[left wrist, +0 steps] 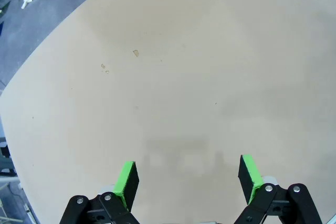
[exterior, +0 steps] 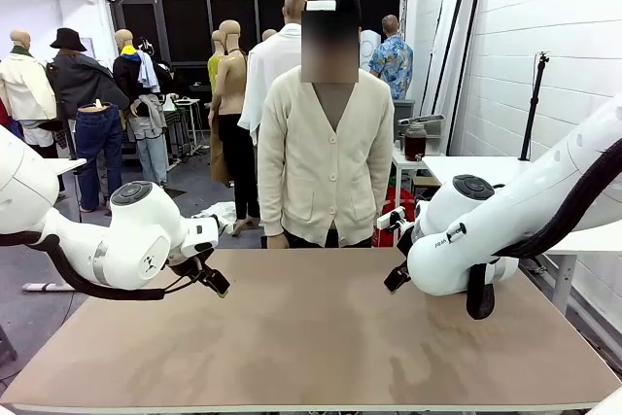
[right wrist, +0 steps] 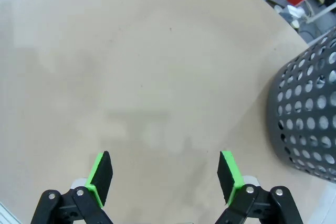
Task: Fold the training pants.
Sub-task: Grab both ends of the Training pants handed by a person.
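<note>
Beige tabletop (exterior: 311,337) stretches wide between the two white arms, its surface showing only faint smudges and, in the left wrist view, a couple of tiny specks (left wrist: 135,52). Across it stands a person (exterior: 326,162) in a cream cardigan, right up against the far edge, arms down at the sides.

Now the left arm (exterior: 136,240): it hangs in from its side, low over the tabletop, and the left jaws stand wide apart with nothing between them. From its wrist you can see both green pads (left wrist: 126,179) well apart, with bare tabletop in the gap.

Over to the right arm (exterior: 466,250): big elbow bent, wrist tucked in near the far right part of the tabletop. The right jaws are spread just as wide, green pads (right wrist: 101,174) apart, gripping nothing and clear of the surface.

Off to one side of the right wrist view there's a dark grey basket (right wrist: 310,108) with round holes, near the tabletop's edge; whether it sits on the tabletop or just beside it, I can't tell. A small white cloth (exterior: 222,213) lies on the floor behind the person.

And the training pants? Where they are, I can't tell from here.
</note>
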Robot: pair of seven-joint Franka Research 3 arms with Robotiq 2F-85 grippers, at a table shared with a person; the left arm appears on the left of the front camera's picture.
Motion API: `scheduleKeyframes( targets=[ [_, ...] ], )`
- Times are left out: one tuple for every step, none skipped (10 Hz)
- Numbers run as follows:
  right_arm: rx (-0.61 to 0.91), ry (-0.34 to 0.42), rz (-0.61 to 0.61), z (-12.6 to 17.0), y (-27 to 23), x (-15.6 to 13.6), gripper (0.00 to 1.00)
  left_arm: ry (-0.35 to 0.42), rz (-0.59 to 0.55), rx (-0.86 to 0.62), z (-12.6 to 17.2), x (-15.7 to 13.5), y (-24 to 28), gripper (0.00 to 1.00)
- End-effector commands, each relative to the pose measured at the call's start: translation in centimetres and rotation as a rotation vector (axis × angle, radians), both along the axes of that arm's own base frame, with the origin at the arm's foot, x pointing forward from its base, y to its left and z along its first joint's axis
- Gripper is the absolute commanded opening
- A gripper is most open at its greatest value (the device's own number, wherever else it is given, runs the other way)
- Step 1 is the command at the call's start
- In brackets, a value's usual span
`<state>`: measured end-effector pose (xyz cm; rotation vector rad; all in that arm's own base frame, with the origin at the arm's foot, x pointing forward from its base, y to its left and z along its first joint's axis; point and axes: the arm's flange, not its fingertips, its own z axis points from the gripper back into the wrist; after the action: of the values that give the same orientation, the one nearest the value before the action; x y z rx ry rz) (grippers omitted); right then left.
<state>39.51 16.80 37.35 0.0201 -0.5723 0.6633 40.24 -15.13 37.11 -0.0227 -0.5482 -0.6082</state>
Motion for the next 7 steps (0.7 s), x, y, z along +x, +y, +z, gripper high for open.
scheduleKeyframes(
  targets=[
    [0.0,0.0,0.0,0.0,0.0,0.0,1.0,0.0,0.0,0.0,0.0,0.0,0.0,1.0],
    [0.017,0.01,-0.003,0.3,0.2,0.2,1.0,0.01,0.011,-0.002,0.6,0.1,0.4,1.0],
    [0.033,0.026,0.004,1.1,0.2,0.2,1.0,0.019,0.005,0.004,1.9,0.3,0.3,1.0],
    [0.017,0.027,-0.003,2.1,0.0,0.4,1.0,0.037,-0.015,0.017,3.4,0.4,0.1,1.0],
    [-0.009,0.039,0.002,3.4,-0.3,0.3,1.0,0.066,-0.016,0.036,5.0,0.6,-0.2,1.0],
    [-0.019,0.045,0.005,4.4,-0.4,0.4,1.0,0.083,-0.023,0.042,6.5,0.9,-0.3,1.0],
    [-0.033,0.054,0.011,5.5,-0.6,0.2,1.0,0.106,-0.03,0.033,7.6,0.8,-0.4,1.0]
  ],
)
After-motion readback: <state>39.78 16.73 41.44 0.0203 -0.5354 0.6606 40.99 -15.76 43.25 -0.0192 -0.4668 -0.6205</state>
